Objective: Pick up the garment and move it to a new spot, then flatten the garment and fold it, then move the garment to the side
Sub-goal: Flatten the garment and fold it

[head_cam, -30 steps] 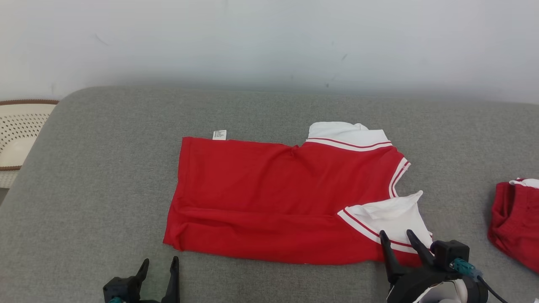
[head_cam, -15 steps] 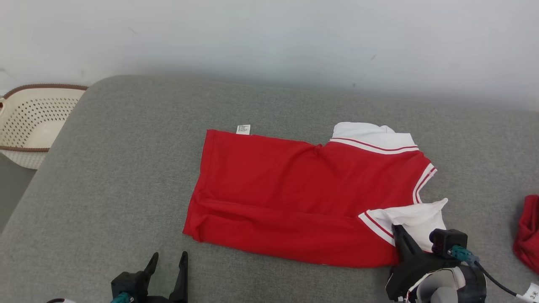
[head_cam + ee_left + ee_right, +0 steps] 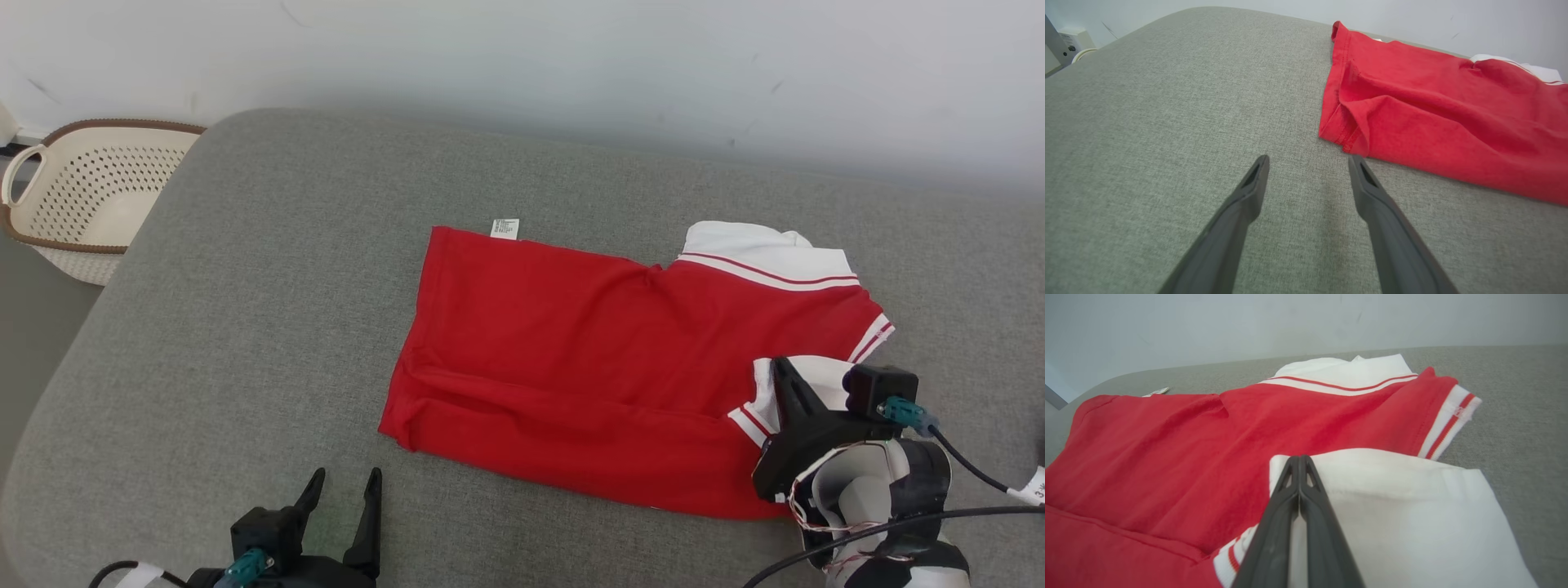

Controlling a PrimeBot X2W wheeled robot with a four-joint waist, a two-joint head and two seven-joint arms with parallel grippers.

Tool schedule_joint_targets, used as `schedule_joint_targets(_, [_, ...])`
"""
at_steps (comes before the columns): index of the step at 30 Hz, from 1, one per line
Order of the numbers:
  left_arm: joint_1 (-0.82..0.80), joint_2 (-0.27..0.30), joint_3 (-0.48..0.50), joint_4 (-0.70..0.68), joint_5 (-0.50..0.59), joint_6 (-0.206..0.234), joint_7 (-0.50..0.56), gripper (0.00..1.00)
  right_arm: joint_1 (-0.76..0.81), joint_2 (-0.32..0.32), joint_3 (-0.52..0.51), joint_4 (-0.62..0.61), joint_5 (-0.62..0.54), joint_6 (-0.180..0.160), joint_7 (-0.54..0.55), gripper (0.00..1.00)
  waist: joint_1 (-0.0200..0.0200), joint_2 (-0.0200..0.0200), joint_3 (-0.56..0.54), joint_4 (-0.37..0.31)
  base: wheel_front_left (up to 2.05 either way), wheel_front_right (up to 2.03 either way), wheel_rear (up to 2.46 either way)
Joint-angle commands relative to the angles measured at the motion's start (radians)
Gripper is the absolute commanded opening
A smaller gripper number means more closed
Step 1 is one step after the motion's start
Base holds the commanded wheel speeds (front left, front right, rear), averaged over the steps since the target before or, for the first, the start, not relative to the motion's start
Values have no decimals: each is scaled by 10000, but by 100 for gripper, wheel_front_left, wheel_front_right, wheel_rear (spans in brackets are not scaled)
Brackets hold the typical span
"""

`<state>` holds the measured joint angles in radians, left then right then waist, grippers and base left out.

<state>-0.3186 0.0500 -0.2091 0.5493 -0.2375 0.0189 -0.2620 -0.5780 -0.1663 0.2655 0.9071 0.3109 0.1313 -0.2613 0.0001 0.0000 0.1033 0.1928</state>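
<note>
Clearly, right gripper (image 3: 1299, 459) is clamped on the garment (image 3: 1167, 457) at its white sleeve; left gripper (image 3: 1308, 161) gapes wide.

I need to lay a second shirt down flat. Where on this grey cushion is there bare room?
The widest bare patch of cushion lies between the basket and the shirt, ahead of the open left gripper. A narrower strip runs between shirt and wall. The right is crowded: the right gripper pinches the sleeve there.
</note>
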Motion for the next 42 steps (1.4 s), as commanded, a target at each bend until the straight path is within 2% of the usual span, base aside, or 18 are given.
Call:
schedule_joint_targets(1, [-102,16,-48,18,-34,27,-36,100,-124,48,-56,-19,-31,-10,-47,0,-1,0,-1,5,0,0,0])
schedule_joint_targets(3, [-53,19,-31,58,-53,70,-36,100,-118,122,-181,-111,20,-10,-47,0,-1,0,-57,-70,0,0,0])
schedule_joint_targets(4, [-27,15,-3,85,-54,50,-36,100,-35,123,-256,-210,55,-10,-47,29,-1,0,-91,-116,0,0,0])
schedule_joint_targets(5, [11,13,23,103,-54,30,-36,100,105,110,-327,-337,78,-11,-47,44,-1,0,-148,-181,0,0,0])
schedule_joint_targets(6, [65,15,52,124,-68,12,-36,100,271,92,-409,-470,122,-11,-47,89,-1,0,-200,-244,0,0,0])
schedule_joint_targets(7, [119,18,82,151,-57,14,-36,100,448,53,-491,-643,134,-11,-47,100,-1,0,-249,-319,0,0,0])
schedule_joint_targets(16, [435,22,612,145,134,19,-36,100,2463,-115,-1009,-2425,212,-11,-46,100,-1,0,-526,-1281,0,0,0])
schedule_joint_targets(20, [487,13,706,123,140,-22,-36,100,3038,-83,-1164,-2753,281,-11,-47,100,-1,0,-527,-1474,0,0,0])
schedule_joint_targets(29, [371,16,636,87,92,-75,-36,100,3839,35,-1477,-2932,422,-11,-47,100,-1,0,-432,-1538,0,0,0])
schedule_joint_targets(39, [102,18,578,94,162,-128,-36,100,3279,-15,-1148,-2140,536,-11,-27,100,-1,0,-133,-1375,0,0,0])
schedule_joint_targets(41, [113,16,606,94,171,-135,-36,100,3202,-11,-868,-1848,577,-9,-15,64,-1,0,-115,-1338,0,0,0])
schedule_joint_targets(42, [108,15,613,93,171,-135,-36,100,3163,-9,-707,-1725,602,-9,-9,37,-1,0,-110,-1324,0,0,0])
